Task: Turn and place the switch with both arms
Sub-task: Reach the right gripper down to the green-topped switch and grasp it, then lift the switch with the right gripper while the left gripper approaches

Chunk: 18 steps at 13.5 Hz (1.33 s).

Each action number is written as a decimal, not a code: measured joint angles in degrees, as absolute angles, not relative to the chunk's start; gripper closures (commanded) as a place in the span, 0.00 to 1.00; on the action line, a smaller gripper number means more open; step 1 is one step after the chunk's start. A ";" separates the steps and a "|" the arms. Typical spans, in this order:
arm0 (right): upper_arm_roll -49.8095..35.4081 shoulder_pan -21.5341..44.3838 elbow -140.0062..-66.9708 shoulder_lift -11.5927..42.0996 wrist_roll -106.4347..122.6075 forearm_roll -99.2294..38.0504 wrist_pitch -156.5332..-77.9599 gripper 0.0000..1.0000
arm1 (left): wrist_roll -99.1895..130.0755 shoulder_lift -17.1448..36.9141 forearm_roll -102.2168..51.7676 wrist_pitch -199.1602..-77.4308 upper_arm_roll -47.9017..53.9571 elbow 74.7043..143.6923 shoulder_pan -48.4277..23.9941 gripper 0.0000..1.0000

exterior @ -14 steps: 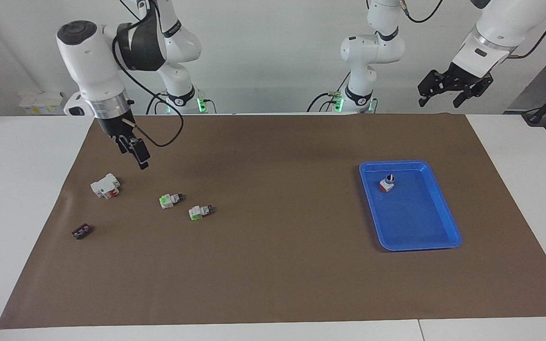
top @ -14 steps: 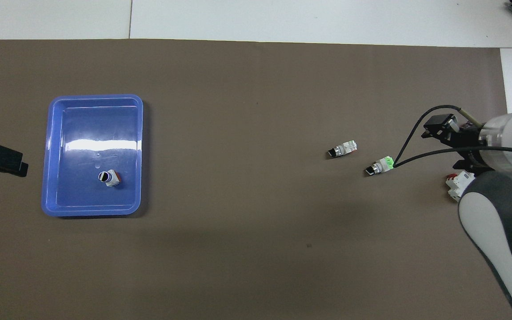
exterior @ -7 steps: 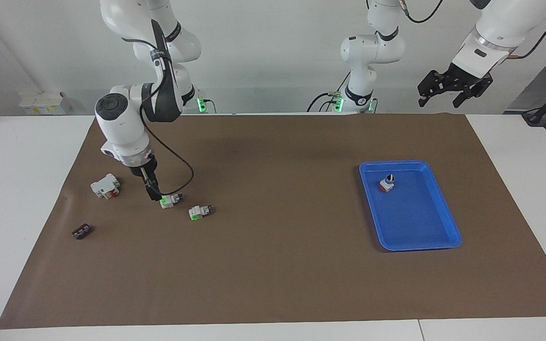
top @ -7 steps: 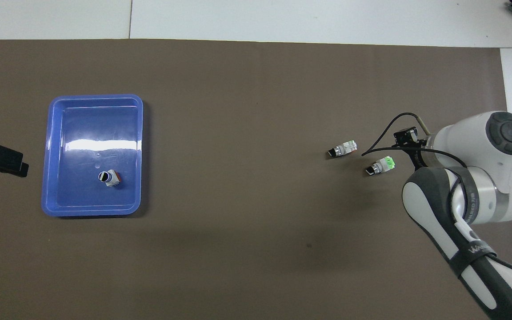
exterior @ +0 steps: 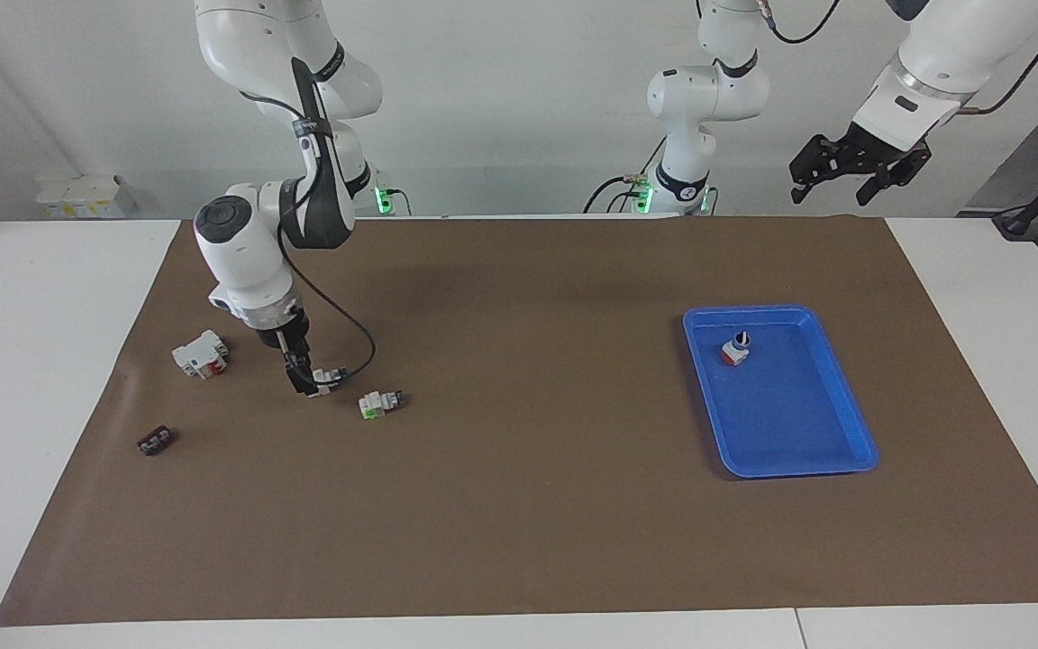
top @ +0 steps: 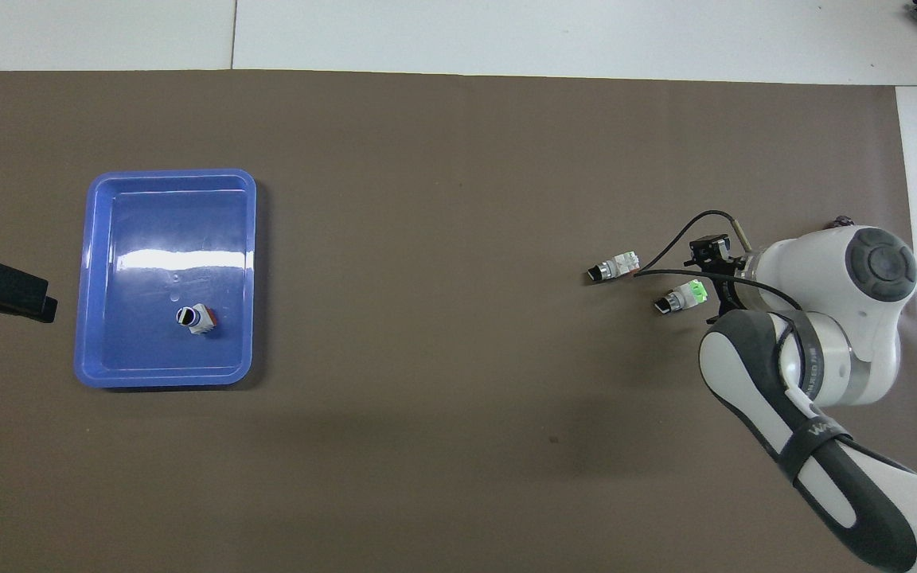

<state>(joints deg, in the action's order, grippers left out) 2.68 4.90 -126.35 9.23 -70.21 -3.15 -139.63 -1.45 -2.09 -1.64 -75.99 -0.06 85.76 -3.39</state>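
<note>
Our right arm (exterior: pixel 253 261) bends low, and our right gripper (exterior: pixel 307 383) is down at the switch (top: pixel 683 296) on the brown mat (exterior: pixel 519 505); it is open and grips nothing. Our left gripper (exterior: pixel 852 167) waits up high, fingers spread and empty.

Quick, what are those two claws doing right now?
Right gripper: down at the switch; open, not gripping.
Left gripper: open, empty, waiting up high.

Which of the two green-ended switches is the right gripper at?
The right gripper is down at the switch nearer the robots, the one closer to the white block with a red part. The other switch lies untouched beside it.
</note>
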 measured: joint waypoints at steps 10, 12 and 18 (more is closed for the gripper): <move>2.57 4.78 -126.29 11.62 -68.49 -8.46 -139.90 1.00 | -1.45 -2.40 -1.64 -77.02 -0.13 86.44 -3.37 0.10; 2.69 4.59 -122.20 11.63 -66.44 -14.11 -133.07 1.00 | -1.46 -2.42 -1.64 -77.53 -0.13 86.49 -3.37 0.09; 2.32 5.12 -105.11 8.60 -69.50 -28.82 -108.53 1.00 | -1.46 -2.48 -3.04 -79.93 0.42 86.50 -3.49 0.14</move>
<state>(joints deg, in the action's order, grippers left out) 2.32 5.12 -105.11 8.60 -69.50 -28.82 -108.53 -1.46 -2.48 -3.04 -79.93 0.42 86.50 -3.49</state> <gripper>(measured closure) 0.590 0.097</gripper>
